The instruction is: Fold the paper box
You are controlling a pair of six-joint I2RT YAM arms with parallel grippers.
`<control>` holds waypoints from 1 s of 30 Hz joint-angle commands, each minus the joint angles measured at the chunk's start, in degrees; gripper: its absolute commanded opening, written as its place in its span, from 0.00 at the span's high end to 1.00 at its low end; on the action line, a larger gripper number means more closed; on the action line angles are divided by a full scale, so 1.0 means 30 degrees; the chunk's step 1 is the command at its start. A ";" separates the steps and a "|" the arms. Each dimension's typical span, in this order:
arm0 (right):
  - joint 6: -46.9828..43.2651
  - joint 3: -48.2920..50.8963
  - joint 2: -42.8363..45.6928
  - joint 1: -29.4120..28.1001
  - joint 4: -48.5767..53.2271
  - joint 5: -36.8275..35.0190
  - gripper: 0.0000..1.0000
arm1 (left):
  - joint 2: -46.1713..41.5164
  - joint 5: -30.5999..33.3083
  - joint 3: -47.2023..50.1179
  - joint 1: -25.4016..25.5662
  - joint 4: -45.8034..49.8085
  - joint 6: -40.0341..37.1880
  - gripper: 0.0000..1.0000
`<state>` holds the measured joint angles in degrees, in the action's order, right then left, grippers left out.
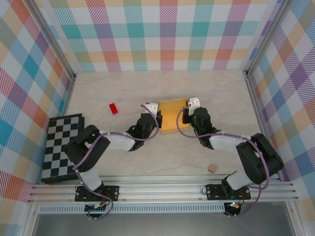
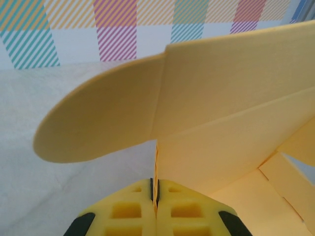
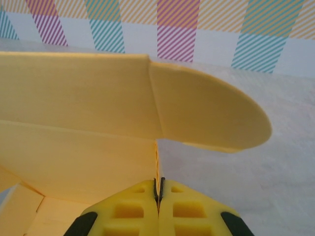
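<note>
Yellow-orange, one paper box [image 1: 172, 117], pinched by left claw [image 2: 155, 189] and right claw [image 3: 158, 189].

Right gripper [image 3: 158, 189]: yellow fingers at bottom centre, jaws pressed together, pinching thin edge of upright cardboard panel.
Paper box [image 3: 78, 123]: yellow-orange card, partly folded; broad panels span left and centre, with creases between them.
Rounded flap [image 3: 206, 115]: half-oval, joined at vertical crease, juts right above table.
Table [image 3: 246, 191]: pale, marbled, lower right.
Wall [image 3: 172, 24]: striped plaid backdrop, top.
</note>
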<state>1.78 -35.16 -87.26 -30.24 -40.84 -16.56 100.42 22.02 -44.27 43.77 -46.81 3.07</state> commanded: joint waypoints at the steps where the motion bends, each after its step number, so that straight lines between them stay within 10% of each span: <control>1: -0.0518 -0.1390 -0.1625 -0.0421 -0.3744 0.3521 0.93 | 0.0959 -0.4373 -0.1340 0.0102 -0.2386 -0.1379 1.00; 18: 0.1893 -0.0020 -0.3892 -0.0475 -0.4268 0.3380 0.93 | 0.3030 -0.2191 -0.3482 -0.0209 0.1416 0.8313 1.00; 30: 0.5597 0.1184 -0.2853 -0.1278 -0.1532 0.2250 0.90 | 0.2336 -0.1114 -0.1093 0.1271 0.2155 0.8326 1.00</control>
<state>13.43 -33.26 -95.92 -30.06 -51.33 -16.99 107.35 26.76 -50.17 43.55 -43.94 25.36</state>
